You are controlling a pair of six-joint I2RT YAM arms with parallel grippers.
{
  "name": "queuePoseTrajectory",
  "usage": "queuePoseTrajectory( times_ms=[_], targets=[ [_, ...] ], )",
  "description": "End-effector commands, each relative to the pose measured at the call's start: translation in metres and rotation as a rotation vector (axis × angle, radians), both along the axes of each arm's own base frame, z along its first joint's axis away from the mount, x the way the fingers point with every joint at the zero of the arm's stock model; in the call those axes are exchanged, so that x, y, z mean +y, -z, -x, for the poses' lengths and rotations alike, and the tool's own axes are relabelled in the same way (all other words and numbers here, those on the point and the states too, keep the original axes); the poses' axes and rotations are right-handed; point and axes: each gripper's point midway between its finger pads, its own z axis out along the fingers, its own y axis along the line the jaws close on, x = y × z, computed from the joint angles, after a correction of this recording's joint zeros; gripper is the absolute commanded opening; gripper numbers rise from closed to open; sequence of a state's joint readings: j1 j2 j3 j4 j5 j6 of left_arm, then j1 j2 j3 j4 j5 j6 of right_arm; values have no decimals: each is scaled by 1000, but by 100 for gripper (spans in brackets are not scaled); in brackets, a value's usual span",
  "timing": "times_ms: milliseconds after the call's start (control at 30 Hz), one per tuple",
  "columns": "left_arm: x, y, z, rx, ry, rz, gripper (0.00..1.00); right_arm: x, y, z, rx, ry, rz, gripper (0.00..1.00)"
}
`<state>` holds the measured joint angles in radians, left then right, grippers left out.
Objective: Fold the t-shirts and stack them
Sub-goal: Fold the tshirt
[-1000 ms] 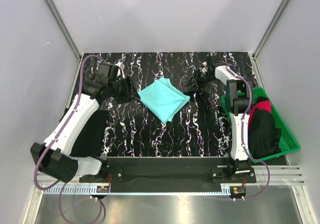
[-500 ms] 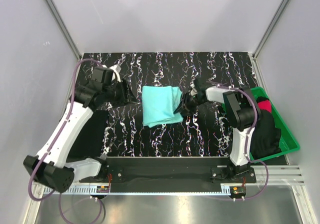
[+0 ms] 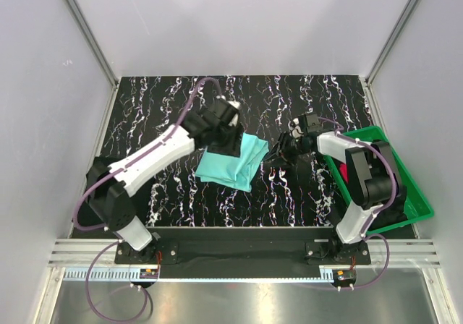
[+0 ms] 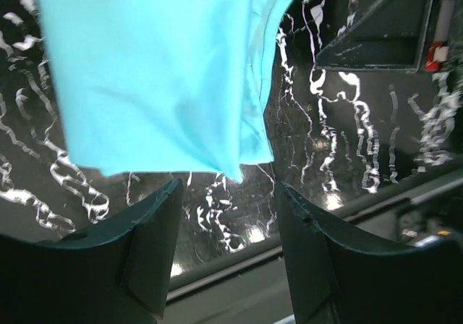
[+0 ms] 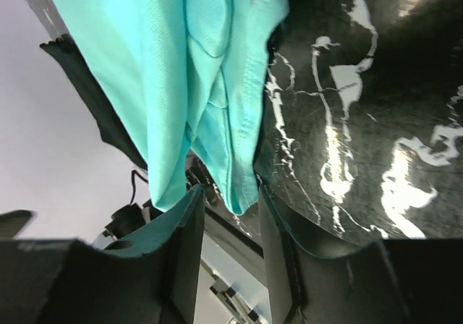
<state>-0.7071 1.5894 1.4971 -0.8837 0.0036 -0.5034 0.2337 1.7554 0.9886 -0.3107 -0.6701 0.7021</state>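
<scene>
Black fingers of the left gripper (image 4: 228,194) stand apart and empty, hovering over one edge of the turquoise t-shirt (image 3: 233,166), which lies folded on the marbled mat (image 3: 304,194) mid-table. The right gripper (image 5: 228,195) is parted too, with the shirt's loose layered edge at its mouth, unpinched. Closing there may catch only the top layer and peel the fold open, or a finger may drag the bundle askew.
</scene>
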Motion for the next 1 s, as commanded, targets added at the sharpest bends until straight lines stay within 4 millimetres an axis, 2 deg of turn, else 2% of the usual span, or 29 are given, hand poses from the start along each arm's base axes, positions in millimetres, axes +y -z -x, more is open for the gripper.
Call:
queuePoseTrajectory(
  times_ms=[0, 133, 267, 300, 400, 500, 600, 633, 733, 800, 967],
  targets=[
    [-15, 2, -3, -117, 38, -103, 60, 16, -22, -19, -67, -28, -80, 42],
    [-26, 14, 14, -117, 81, -129, 66, 24, -31, -41, -83, -8, -130, 50],
    [-35, 25, 20, -107, 97, -137, 68, 20, -26, -65, -54, 44, -149, 55],
    [-36, 30, 20, -103, 98, -148, 69, 22, -23, -72, -54, 43, -149, 55],
    [-39, 44, 17, -94, 103, -181, 69, 26, -20, -75, -18, 43, -174, 52],
    [-41, 57, 10, -98, 107, -218, 69, 23, -10, -69, 7, 55, -164, 47],
    [-43, 69, 2, -105, 119, -262, 68, 22, -5, -57, 18, 40, -175, 31],
    [-46, 67, -3, -119, 123, -263, 68, 23, -4, -54, 16, 29, -186, 23],
    [-53, 74, -13, -131, 133, -283, 67, 22, 1, -44, 23, 8, -192, 15],
    [-55, 85, -19, -134, 149, -323, 65, 21, 5, -38, 36, 8, -190, 12],
    [-58, 93, -31, -153, 157, -366, 61, 21, 8, -30, 44, -9, -198, 11]
  ],
)
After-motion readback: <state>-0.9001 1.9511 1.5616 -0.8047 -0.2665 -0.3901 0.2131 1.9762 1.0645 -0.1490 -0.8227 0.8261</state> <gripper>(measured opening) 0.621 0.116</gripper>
